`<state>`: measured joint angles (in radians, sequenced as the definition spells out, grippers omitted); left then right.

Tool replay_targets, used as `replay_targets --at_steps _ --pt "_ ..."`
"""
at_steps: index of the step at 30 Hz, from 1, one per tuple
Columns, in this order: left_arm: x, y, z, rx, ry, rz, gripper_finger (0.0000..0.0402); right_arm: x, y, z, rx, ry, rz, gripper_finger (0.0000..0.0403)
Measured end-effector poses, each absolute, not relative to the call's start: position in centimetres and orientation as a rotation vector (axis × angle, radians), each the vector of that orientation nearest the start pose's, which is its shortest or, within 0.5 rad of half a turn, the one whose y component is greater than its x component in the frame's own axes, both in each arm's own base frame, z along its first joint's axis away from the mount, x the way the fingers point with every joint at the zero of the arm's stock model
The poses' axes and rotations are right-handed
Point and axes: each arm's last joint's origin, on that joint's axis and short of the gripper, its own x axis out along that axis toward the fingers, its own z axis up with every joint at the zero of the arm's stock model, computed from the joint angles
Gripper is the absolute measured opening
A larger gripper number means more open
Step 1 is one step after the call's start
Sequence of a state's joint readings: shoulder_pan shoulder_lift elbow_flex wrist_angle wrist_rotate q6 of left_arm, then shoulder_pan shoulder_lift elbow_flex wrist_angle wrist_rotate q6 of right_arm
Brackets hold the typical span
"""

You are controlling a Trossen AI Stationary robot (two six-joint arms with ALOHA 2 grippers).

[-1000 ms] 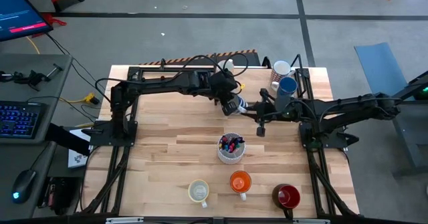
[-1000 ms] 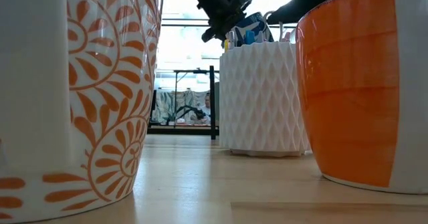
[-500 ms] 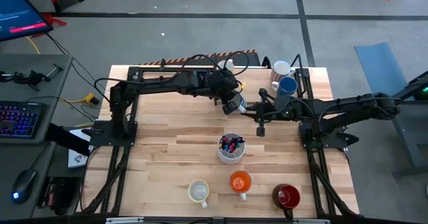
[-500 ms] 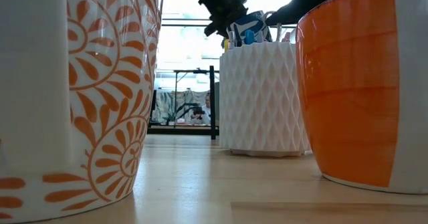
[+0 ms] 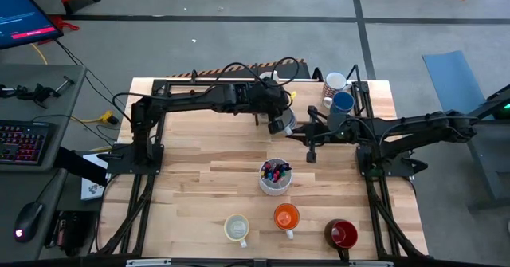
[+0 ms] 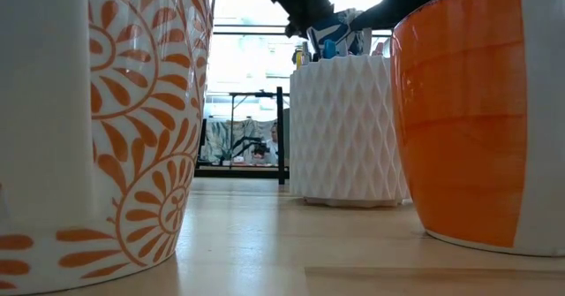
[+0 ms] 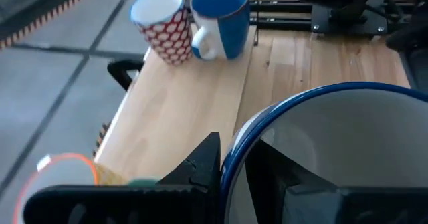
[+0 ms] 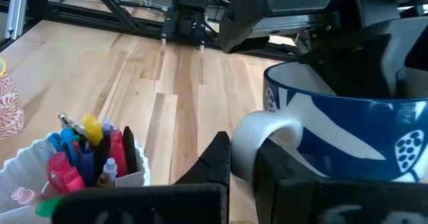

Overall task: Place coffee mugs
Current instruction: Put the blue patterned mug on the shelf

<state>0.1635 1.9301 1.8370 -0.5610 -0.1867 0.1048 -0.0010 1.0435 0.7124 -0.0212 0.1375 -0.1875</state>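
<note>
Now your blue-rimmed mug (image 5: 280, 124) hangs above mid-table, at twelve o'clock from the pen cup (image 5: 275, 176). Your left gripper (image 7: 233, 165) pinches its rim; your right gripper (image 8: 243, 158) is clamped on its white handle (image 8: 266, 134).

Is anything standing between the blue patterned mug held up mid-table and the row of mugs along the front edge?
Yes. The white pen cup stands on the table right between the blue patterned mug, gripped by its handle in the right claw, and the orange mug in the front row.
</note>
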Motion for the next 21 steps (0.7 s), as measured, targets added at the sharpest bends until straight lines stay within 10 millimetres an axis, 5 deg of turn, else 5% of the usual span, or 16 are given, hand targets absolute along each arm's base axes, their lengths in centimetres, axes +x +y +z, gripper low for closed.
replay_targets --at_steps 9,21 --pt "43.5 7.7 33.5 0.21 0.635 0.284 0.0052 22.9 -0.4 27.7 -0.221 0.35 -0.117 0.0002" --pt "42.8 7.2 36.7 0.203 0.654 0.275 0.0051 23.0 -0.5 28.2 -0.185 0.315 -0.115 0.0002"
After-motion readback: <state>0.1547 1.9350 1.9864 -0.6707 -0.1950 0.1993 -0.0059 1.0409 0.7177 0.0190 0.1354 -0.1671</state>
